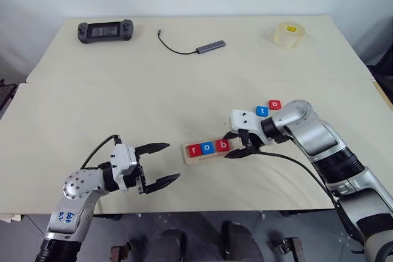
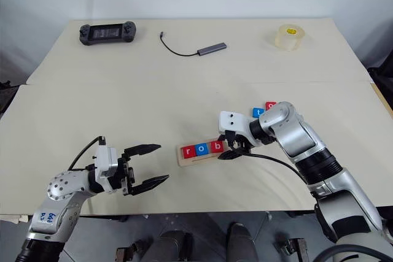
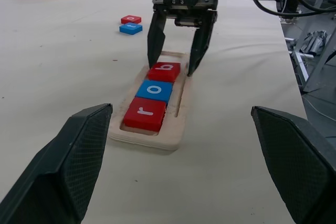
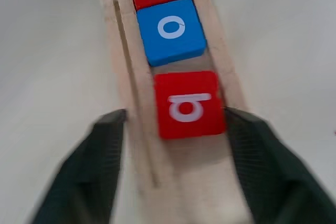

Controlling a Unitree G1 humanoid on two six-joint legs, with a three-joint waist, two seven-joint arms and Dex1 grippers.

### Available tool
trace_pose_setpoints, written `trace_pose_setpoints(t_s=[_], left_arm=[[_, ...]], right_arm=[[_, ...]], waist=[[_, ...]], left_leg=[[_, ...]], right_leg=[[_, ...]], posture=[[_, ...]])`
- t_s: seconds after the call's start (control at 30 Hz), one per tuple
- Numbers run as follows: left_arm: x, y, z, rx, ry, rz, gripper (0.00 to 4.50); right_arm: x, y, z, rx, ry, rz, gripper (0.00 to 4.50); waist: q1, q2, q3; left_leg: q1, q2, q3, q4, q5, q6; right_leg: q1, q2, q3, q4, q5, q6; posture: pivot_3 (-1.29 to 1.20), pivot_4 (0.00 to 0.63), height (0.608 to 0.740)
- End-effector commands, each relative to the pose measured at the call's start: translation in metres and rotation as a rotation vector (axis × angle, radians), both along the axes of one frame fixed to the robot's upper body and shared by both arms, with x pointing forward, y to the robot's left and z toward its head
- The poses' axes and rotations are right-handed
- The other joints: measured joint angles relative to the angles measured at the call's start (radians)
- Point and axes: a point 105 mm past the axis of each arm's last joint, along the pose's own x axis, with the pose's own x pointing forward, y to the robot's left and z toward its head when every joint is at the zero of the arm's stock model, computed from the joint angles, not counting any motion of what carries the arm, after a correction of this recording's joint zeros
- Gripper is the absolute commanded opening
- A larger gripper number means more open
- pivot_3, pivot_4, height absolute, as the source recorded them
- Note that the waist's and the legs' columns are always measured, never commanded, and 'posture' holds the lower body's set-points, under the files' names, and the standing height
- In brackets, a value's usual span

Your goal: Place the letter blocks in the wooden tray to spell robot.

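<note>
beige table (image 1: 123,102): tray (image 1: 206,156), tape (image 1: 289,34), controller (image 1: 104,30).

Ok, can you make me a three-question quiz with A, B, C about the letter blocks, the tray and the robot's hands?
1. Where are the blocks not yet in the wooden tray?
A. by the tape roll
B. on the table behind the right hand
C. in the left hand

2. How many letter blocks sit in the tray?
A. two
B. three
C. five

3. How is the right hand over the red b block?
A. open, fingers either side
C. shut on it
B. resting far off

Answers: 1 B, the blue t and red o lie there. 2 B, r, o, b. 3 A, gaps show beside the block.
</note>
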Motion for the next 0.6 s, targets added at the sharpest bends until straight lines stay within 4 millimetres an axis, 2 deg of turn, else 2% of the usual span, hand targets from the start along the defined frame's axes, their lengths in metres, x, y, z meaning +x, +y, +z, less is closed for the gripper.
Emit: trace_pose_setpoints(t_s=[0.03,0.1,0.17,0.27,0.47,0.6], left_arm=[[-0.004,-0.005,0.008,-0.001,-0.05,-0.014,4.5],[-0.004,-0.005,0.008,-0.002,-0.05,-0.013,4.5],[-0.004,-0.004,0.007,-0.002,-0.049,-0.011,4.5],[-0.004,-0.003,0.007,0.0,-0.048,-0.008,4.5],[-0.004,-0.003,0.007,0.003,-0.05,-0.009,4.5],[-0.004,-0.003,0.007,0.005,-0.05,-0.005,4.5]], right_arm=[[0.0,-0.003,0.028,0.044,-0.076,-0.008,3.78],[-0.002,-0.01,0.03,0.049,-0.066,-0.026,3.66],[-0.003,-0.016,0.029,0.05,-0.052,-0.045,3.17],[-0.003,-0.025,0.02,0.034,-0.03,-0.079,2.19],[0.007,-0.028,0.01,0.023,-0.033,-0.132,0.05],[0.007,-0.021,0.009,0.029,-0.031,-0.125,0.02]], waist=[[0.0,0.0,0.0],[0.003,0.0,0.0],[0.003,0.0,0.0],[0.002,0.0,0.0],[-0.001,0.0,0.0],[0.0,0.0,0.0]], left_leg=[[0.0,0.0,0.0,0.0,0.0,0.0],[0.0,0.0,0.0,0.0,0.0,0.0],[0.0,0.0,0.0,0.0,0.0,0.0],[0.0,0.0,0.0,0.0,0.0,0.0],[0.0,0.0,0.001,0.0,0.0,0.0],[0.0,0.0,0.001,0.0,0.0,0.0]], right_leg=[[0.0,0.0,0.0,0.0,0.0,0.0],[0.0,0.0,0.0,0.0,0.0,0.0],[0.0,0.0,0.0,0.0,0.0,0.0],[0.0,0.0,0.0,0.0,0.0,0.0],[0.0,0.0,0.0,0.0,0.0,0.0],[0.0,0.0,0.0,0.0,0.0,0.0]], posture=[[0.0,0.15,0.74],[0.0,0.15,0.74],[0.0,0.15,0.74],[0.0,0.15,0.74],[0.0,0.15,0.74],[0.0,0.15,0.74]])
